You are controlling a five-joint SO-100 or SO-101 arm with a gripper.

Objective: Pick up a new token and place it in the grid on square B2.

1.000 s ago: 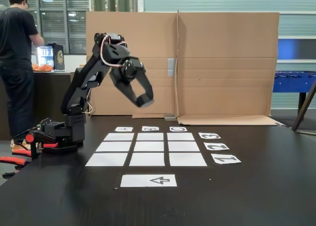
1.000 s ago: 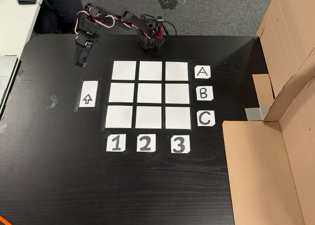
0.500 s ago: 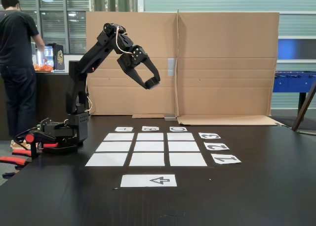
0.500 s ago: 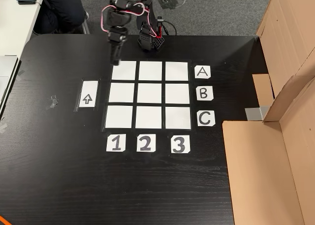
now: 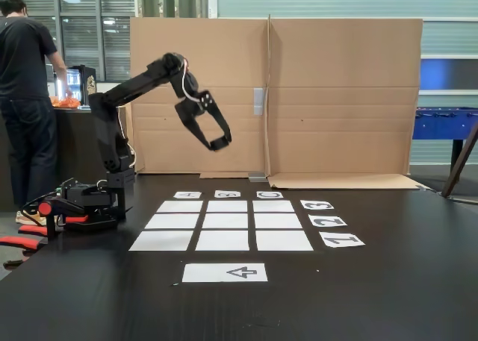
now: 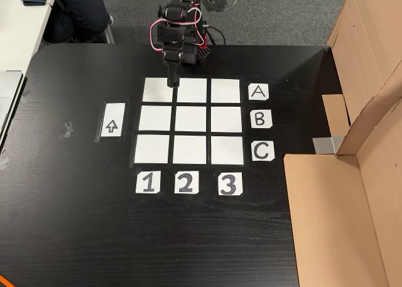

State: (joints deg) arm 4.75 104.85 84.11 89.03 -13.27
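My gripper (image 5: 218, 142) hangs high above the table's far side, well above the paper. Its fingers close to a loop with a small dark lump, the token (image 5: 219, 142), pinched at the tips. From above, the gripper (image 6: 171, 81) points down over the gap between the first two sheets of row A. The grid (image 5: 282, 240) of nine white sheets lies flat and bare, and square B2 (image 5: 227, 221) sits at its centre with nothing on it. In a fixed view from above, square B2 (image 6: 191, 119) lies one row below the gripper, inside the grid (image 6: 226, 150).
A white arrow sheet (image 5: 224, 272) (image 6: 113, 120) lies bare beside column 1. The arm's base (image 5: 82, 207) (image 6: 191, 48) stands at the table edge. A cardboard wall (image 5: 336, 95) (image 6: 364, 111) borders the far side. A person (image 5: 26, 95) stands off the table.
The arm has swung from beside the arrow sheet across to row A of the grid. Seen from the side, the gripper rose and then dropped a little, still closed at the tips.
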